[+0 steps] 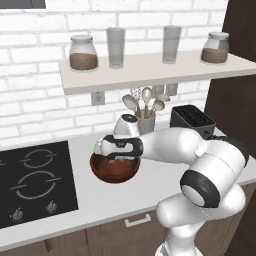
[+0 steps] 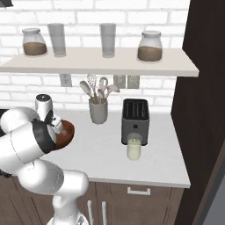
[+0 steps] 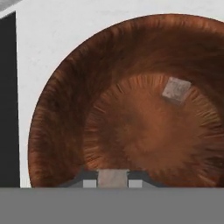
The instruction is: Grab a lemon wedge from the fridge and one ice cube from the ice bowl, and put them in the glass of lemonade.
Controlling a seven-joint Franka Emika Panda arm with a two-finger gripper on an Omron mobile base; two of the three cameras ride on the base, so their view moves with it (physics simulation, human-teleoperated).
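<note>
The tool (image 3: pixel 112 183) is hanging over the near side of the ice bowl (image 3: pixel 65 113), its fingertips drawn together on a pale ice cube (image 3: pixel 113 178) that is sitting squarely between them in the hand view. A second cube (image 3: pixel 176 89) is lying loose on the bowl's floor, apart from the tool, so it is playing no part in the grip. From the right base view, the glass of lemonade (image 2: pixel 134 147) is standing on the tabletop (image 2: pixel 101 154) just in front of the black toaster (image 2: pixel 135 119), well off to the arm's right of the bowl, with bare tabletop between. That is the relation the carry is turning on, I judge: lift clear of the bowl's rim, then travel right to the glass.
</note>
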